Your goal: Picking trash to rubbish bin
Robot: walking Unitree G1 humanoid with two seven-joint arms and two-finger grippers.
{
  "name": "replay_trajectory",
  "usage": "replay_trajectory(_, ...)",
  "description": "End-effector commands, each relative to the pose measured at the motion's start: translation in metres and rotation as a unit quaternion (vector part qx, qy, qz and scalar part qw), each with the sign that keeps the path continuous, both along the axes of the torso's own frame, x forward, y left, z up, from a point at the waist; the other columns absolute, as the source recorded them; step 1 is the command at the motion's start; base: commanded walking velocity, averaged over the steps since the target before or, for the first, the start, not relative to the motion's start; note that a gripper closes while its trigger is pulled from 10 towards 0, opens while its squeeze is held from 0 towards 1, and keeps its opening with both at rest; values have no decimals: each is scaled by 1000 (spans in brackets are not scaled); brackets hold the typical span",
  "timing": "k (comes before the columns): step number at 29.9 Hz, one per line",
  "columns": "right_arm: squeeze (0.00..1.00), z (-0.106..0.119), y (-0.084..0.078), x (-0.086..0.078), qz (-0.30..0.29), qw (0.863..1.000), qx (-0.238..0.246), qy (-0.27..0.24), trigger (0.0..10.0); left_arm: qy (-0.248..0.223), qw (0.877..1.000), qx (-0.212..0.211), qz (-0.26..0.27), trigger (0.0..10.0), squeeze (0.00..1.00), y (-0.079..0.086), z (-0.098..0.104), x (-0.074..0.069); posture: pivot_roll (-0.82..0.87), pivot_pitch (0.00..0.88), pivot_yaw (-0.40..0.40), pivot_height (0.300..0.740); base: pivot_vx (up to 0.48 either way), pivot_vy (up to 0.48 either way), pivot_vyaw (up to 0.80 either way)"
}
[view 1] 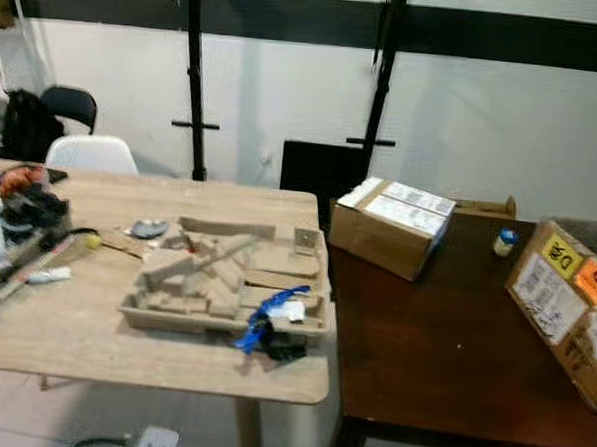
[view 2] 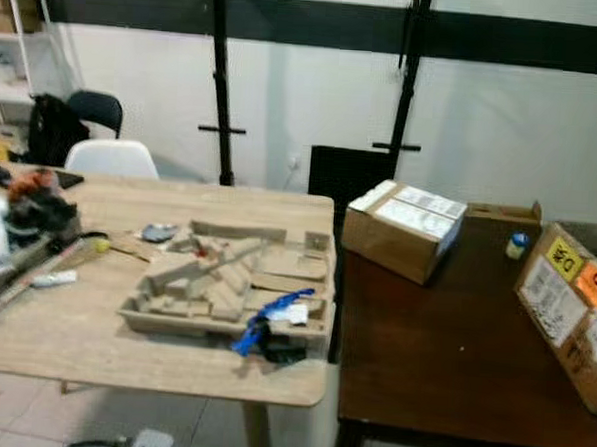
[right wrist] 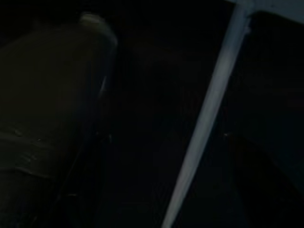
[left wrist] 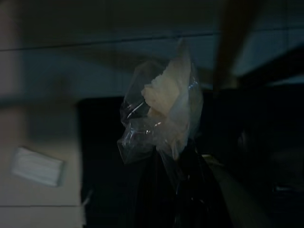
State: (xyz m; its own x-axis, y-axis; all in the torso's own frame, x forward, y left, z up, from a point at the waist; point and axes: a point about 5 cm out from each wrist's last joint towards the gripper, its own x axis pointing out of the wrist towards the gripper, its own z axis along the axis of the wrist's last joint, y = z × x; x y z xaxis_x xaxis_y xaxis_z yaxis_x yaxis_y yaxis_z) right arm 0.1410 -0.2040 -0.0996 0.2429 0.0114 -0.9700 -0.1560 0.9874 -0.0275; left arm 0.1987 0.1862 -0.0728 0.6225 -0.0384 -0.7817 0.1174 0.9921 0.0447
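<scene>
1. Down in the dim left wrist view, the left end effector (left wrist: 164, 156) is clamped on a crumpled clear plastic bag (left wrist: 159, 111) with pale paper inside; the bag sticks out beyond the black fingers (left wrist: 156, 190).
2. Beyond the bag, that view shows a pale floor with a small white block (left wrist: 37, 165) lying on it, and a dark shape behind.
3. The right wrist view is nearly black; a pale slanted bar (right wrist: 209, 114) crosses it, and I cannot tell how the right end effector stands.
4. Ahead, a light wooden desk (view 1: 93, 323) carries a moulded cardboard tray (view 1: 225, 280), with a blue strap (view 1: 269, 317) and a black scrap draped over its near edge.
5. Tools and clutter (view 1: 18, 219) lie at the left end of that desk, with a small yellow ball (view 1: 93, 241) nearby.
6. Across a narrow gap on its right stands a dark brown desk (view 1: 441, 361), bearing a cardboard box (view 1: 390, 226) with white labels, a small blue-capped bottle (view 1: 505, 240), and a second box (view 1: 569, 308) with yellow and orange stickers at the right edge.
7. Behind, a white chair (view 1: 92, 153) and a black chair (view 1: 69, 106) stand before a white wall.
</scene>
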Motion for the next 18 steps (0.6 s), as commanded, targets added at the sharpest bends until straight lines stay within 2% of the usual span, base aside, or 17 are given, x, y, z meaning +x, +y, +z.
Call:
replay_trajectory(1, 0, 0, -3, -1, -6, 1000, -1, -1, 10000, 0, 1000, 0, -7, 10000, 0, -1, 0, 0, 67, 32, -37, 740, 0, -356, 0)
replay_trajectory(13, 0, 3, -6, 6, 0, 1000, -12, -23, 10000, 0, 1000, -1, -10, 10000, 0, -3, 1, 4, 59, 31, -35, 740, 0, -357, 0)
replay_trajectory(18, 0, 5, -5, 12, -17, 999, -9, -46, 10000, 5, 1000, 1, -23, 10000, 0, -3, 1, 4, 58, 27, -21, 740, 0, -349, 0)
